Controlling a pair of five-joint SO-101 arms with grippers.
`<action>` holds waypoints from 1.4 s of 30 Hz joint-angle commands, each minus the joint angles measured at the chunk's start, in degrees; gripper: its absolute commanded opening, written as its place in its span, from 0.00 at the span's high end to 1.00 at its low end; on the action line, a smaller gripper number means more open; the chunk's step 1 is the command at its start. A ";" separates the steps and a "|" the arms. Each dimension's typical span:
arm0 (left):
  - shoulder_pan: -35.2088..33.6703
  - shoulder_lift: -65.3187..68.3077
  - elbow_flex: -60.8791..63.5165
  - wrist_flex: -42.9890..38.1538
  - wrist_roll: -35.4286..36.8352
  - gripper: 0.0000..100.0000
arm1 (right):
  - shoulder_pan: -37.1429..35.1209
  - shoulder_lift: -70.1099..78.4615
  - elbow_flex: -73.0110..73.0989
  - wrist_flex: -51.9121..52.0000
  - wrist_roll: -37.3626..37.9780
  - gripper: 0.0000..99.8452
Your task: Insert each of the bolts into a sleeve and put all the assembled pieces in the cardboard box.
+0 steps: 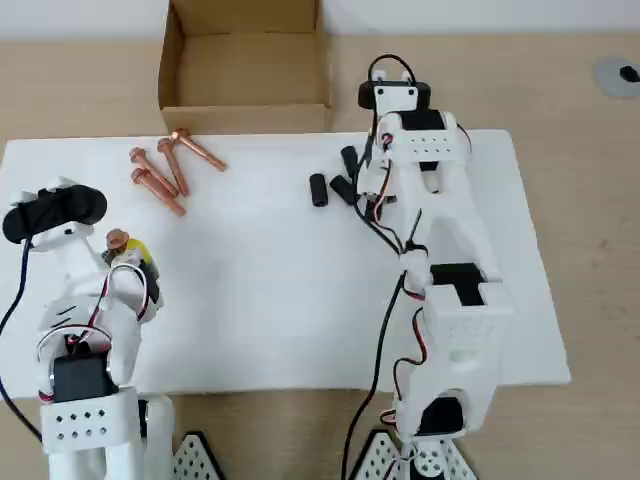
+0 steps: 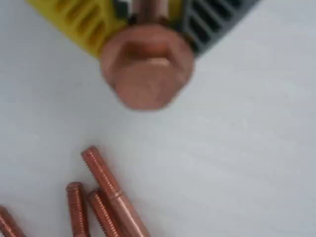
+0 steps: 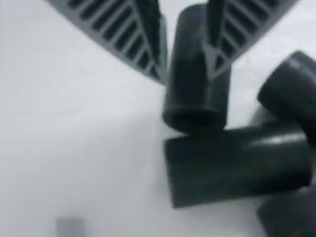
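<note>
You have a white mat [image 1: 260,300] laid over a wooden table [image 1: 580,150], with both arms based at the near edge. Nearest to you on the left side of the mat, your left gripper [image 1: 128,255] pinches a copper bolt [image 2: 147,66] by its shank between its yellow finger [image 2: 74,24] and grey finger [image 2: 217,19], with the hex head sticking out above the mat. Farther out on that side, the loose bolts [image 1: 165,170] lie together on the mat, well apart from the held one. Across the mat, your right gripper [image 3: 190,69] closes its two grey fingers on a black sleeve [image 3: 195,94], which touches the other sleeves [image 3: 237,163] lying just beside it. One lone sleeve [image 1: 318,188] lies slightly apart from that group. At the far edge, off the mat, the open cardboard box [image 1: 245,118] stands beyond the loose bolts.
</note>
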 commanded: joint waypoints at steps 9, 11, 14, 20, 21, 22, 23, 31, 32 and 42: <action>-0.44 -1.10 -0.44 0.09 0.18 0.99 | -1.19 0.04 -1.27 3.78 0.09 0.91; -0.44 -1.10 -0.44 0.09 0.18 0.99 | -1.98 0.04 -1.27 4.40 0.09 0.91; -0.44 -1.10 -0.44 0.09 0.18 0.99 | -2.42 0.04 -1.27 4.57 -1.58 0.91; -0.44 -1.10 -0.35 0.18 0.18 0.98 | -3.03 0.13 -1.19 4.66 -1.93 0.91; -0.44 -1.10 -0.35 0.18 0.18 0.98 | -3.03 0.13 -1.10 4.66 -1.93 0.91; -0.44 -1.10 -0.35 0.18 0.18 0.98 | -3.03 0.13 -1.01 4.66 -1.93 0.91; -0.44 -1.10 -0.35 0.18 0.18 0.98 | -3.03 0.13 -0.75 4.57 -1.93 0.89; -0.53 -1.19 -0.88 1.76 0.00 0.98 | -3.03 0.13 0.40 4.31 -1.76 0.84; -0.53 -1.19 -0.88 1.76 0.00 0.98 | -3.03 0.13 0.40 4.31 -1.76 0.84; -0.70 -1.19 -0.97 3.96 -0.09 0.99 | -2.86 0.22 0.40 4.22 1.41 0.84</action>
